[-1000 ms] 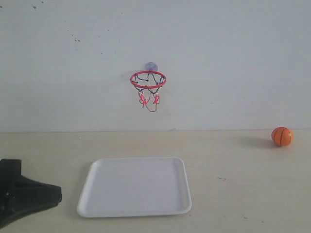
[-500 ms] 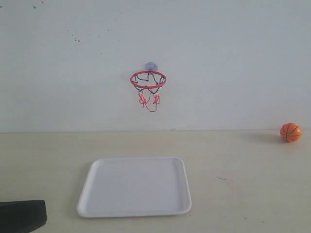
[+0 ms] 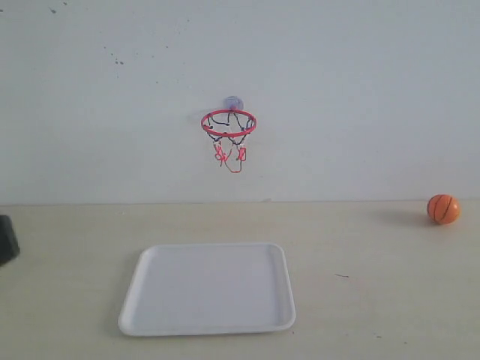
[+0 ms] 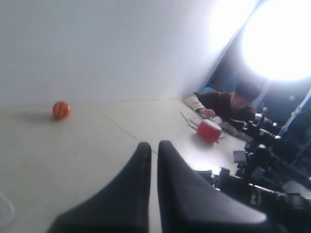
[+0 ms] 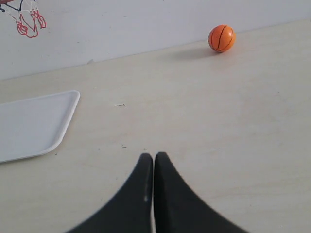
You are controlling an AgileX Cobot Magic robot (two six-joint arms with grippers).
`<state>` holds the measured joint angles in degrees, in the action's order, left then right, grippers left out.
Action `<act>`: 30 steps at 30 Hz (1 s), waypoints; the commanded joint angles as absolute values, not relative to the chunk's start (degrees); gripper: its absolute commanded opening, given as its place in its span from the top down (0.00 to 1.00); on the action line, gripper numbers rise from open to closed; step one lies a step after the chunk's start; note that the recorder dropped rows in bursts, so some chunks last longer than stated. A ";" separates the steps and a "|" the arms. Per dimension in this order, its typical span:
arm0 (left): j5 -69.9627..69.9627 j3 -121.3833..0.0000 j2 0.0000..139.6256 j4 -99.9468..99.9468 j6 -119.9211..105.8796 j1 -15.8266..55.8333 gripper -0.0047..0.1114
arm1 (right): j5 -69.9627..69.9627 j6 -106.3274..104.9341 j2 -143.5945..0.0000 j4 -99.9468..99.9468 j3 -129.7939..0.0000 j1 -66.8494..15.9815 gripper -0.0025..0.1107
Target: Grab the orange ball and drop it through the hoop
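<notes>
The orange ball [image 3: 443, 209] lies on the table at the far right, close to the wall; it also shows in the left wrist view [image 4: 61, 110] and the right wrist view [image 5: 222, 38]. On the wall at mid height hangs the hoop [image 3: 228, 124], red rim with a dangling net; its net shows at a corner of the right wrist view [image 5: 26, 19]. My left gripper [image 4: 152, 145] is shut and holds nothing. A dark bit of the left arm [image 3: 6, 238] shows at the left edge. My right gripper [image 5: 153, 156] is shut over bare table, well short of the ball.
A white tray [image 3: 207, 288] lies on the table under the hoop, its corner also in the right wrist view [image 5: 34, 124]. Beyond the table's end the left wrist view shows a seated person [image 4: 223, 104], a red object [image 4: 209, 130] and dark equipment [image 4: 262, 174].
The left arm has drawn back out of the lower left of the exterior view, leaving a small dark piece at the left edge. The ball rolled right, then slightly back left.
</notes>
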<state>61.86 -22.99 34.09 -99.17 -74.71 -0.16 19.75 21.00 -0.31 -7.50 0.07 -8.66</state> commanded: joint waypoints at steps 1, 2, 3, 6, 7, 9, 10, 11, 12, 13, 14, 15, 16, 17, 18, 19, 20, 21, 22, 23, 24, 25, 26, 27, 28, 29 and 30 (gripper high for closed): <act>58.90 -23.57 24.00 -99.95 -92.14 0.04 0.92 | 19.18 20.55 0.00 -7.97 0.00 -8.51 0.98; 56.51 -23.31 21.82 -99.95 -94.69 0.04 0.92 | 19.18 20.55 0.00 -7.97 0.00 -8.51 0.98; 53.47 -22.88 19.93 -98.69 -96.14 0.04 0.92 | 19.18 20.55 0.00 -7.97 0.00 -8.51 0.98; 43.36 -21.12 16.31 -92.10 -98.70 0.04 0.92 | 19.18 20.55 0.00 -7.97 0.00 -8.51 0.98; 40.10 -20.39 15.63 -89.41 -98.53 0.04 0.92 | 19.18 20.55 0.00 -7.97 0.00 -8.51 0.98; 35.63 -18.88 15.16 -85.68 -98.38 0.04 0.92 | 19.18 20.55 0.00 -7.97 0.00 -8.51 0.98; 33.39 -17.99 15.16 -84.77 -98.38 0.04 0.92 | 19.18 20.55 0.00 -7.97 0.00 -8.51 0.98; 31.35 -17.08 15.16 -84.53 -98.38 0.04 0.92 | 19.18 20.55 0.00 -7.97 0.00 -8.51 0.98; 29.39 -16.23 15.16 -84.53 -98.27 0.04 0.92 | 19.18 20.55 0.00 -7.97 0.00 -8.51 0.98; 28.04 -15.51 15.16 -84.53 -97.66 0.04 0.92 | 19.18 20.55 0.00 -7.97 0.00 -8.51 0.98; 27.08 -14.97 15.16 -84.53 -96.69 0.04 0.92 | 19.18 20.55 0.00 -7.97 0.00 -8.51 0.98; 26.72 -14.64 15.16 -84.53 -95.77 0.04 0.92 | 19.18 20.55 0.00 -7.97 0.00 -8.51 0.98; 26.19 -14.39 15.16 -84.53 -94.42 0.04 0.92 | 19.18 20.55 0.00 -7.97 0.00 -8.51 0.98; 26.09 -14.40 15.16 -84.53 -91.80 0.04 0.92 | 19.18 20.55 0.00 -7.97 0.00 -8.51 0.98; 25.83 -14.40 15.16 -84.53 -90.44 0.04 0.92 | 19.18 20.55 0.00 -7.97 0.00 -8.51 0.98; 25.04 -14.40 15.16 -84.54 -86.28 0.04 0.92 | 19.18 20.55 0.00 -7.97 0.00 -8.51 0.98; 24.79 -14.40 15.16 -84.36 -83.84 0.04 0.92 | 19.18 20.55 0.00 -7.97 0.00 -8.51 0.98; 23.45 -14.40 14.71 -78.70 -75.35 -0.11 0.92 | 19.18 20.55 0.00 -7.97 0.00 -8.51 0.98; 22.52 -14.40 14.44 -74.64 -70.07 -0.22 0.92 | 19.18 20.55 0.00 -7.97 0.00 -8.51 0.98; 20.18 -13.83 13.74 -62.56 -53.95 -0.66 0.92 | 19.18 20.55 0.00 -7.97 0.00 -8.51 0.98; 19.02 -12.89 13.13 -49.29 -38.57 -1.14 0.92 | 19.18 20.55 0.00 -7.97 0.00 -8.51 0.98; 19.18 -12.14 12.52 -35.34 -23.69 -1.54 0.92 | 19.18 20.55 0.00 -7.97 0.00 -8.51 0.98; 19.69 -10.95 11.50 -22.10 -8.62 -1.96 0.92 | 19.18 20.55 0.00 -7.97 0.00 -8.51 0.98; 19.69 -9.64 10.69 -12.12 4.31 -2.12 0.92 | 19.18 20.55 0.00 -7.97 0.00 -8.51 0.98; 19.02 -8.36 9.65 -5.05 14.67 -2.12 0.92 | 19.18 20.55 0.00 -7.97 0.00 -8.51 0.98; 18.13 -7.25 8.63 -2.63 19.23 -2.12 0.92 | 19.18 20.55 0.00 -7.97 0.00 -8.51 0.98; 16.38 -6.06 7.40 -2.08 21.54 -2.12 0.92 | 19.18 20.55 0.00 -7.97 0.00 -8.51 0.98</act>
<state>19.19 -7.73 9.34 -8.47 10.50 -1.95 19.75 21.00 -0.31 -7.50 0.07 -8.66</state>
